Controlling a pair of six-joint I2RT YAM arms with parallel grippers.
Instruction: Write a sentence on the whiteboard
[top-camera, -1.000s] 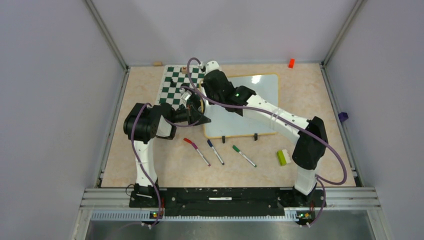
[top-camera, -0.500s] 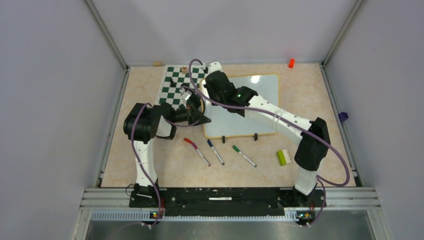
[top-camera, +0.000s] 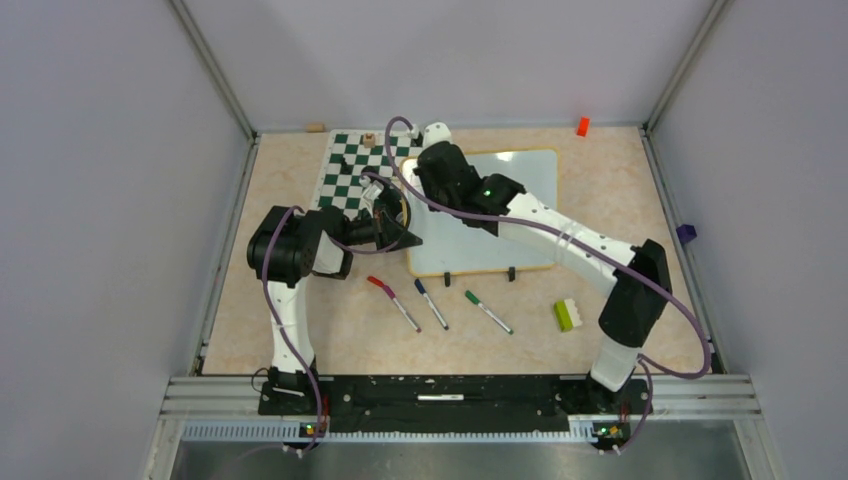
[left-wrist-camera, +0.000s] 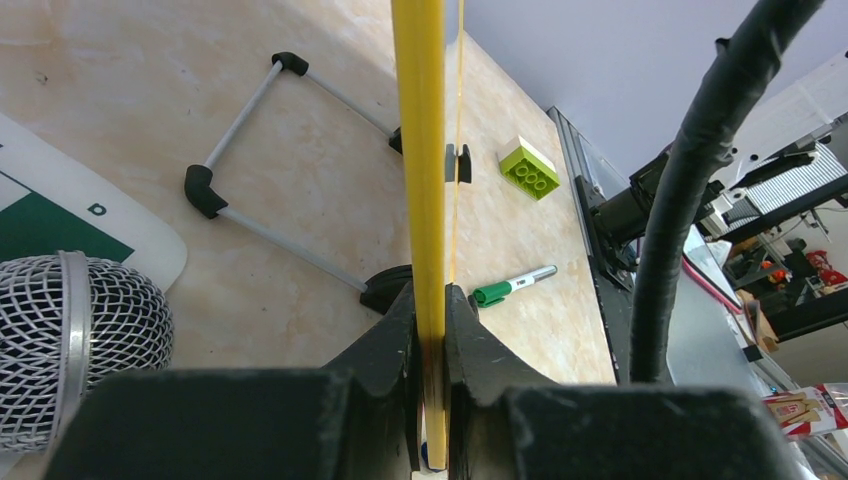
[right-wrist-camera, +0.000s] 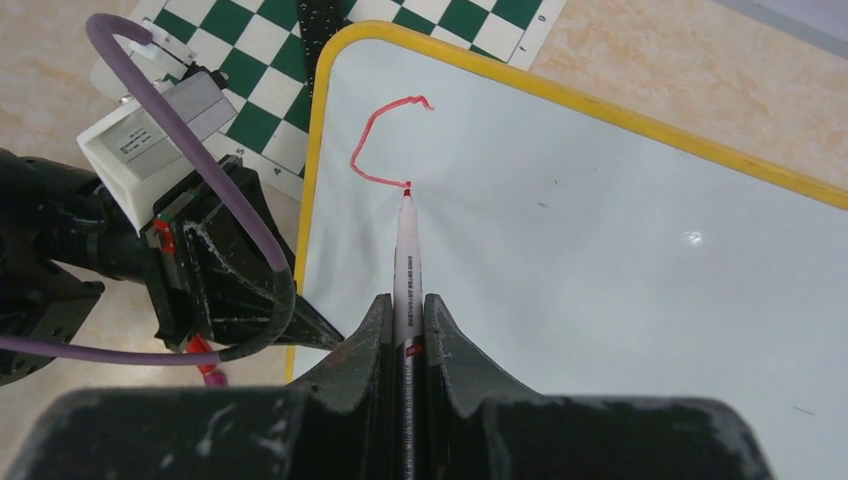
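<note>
Top external: over the last second the right arm (top-camera: 560, 235) has carried its wrist slightly to the right. The left arm (top-camera: 290, 250) hasn't moved.

Left wrist: my left gripper (left-wrist-camera: 430, 300) stays clamped on the board's yellow rim (left-wrist-camera: 418, 150).

Right wrist: the right gripper (right-wrist-camera: 407, 305) pinches the red marker (right-wrist-camera: 408, 250), its tip on the board. The sentence (right-wrist-camera: 372, 150) is only one C-shaped stroke, so writing has barely begun.

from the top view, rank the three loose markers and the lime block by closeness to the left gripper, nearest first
Measured from the left gripper, clamped on the whiteboard's left rim:
1. red-capped marker, just below it, and blue-capped marker, slightly to the right: too close to call
2. green-capped marker, further right
3. lime block, far right, by the right arm
</note>
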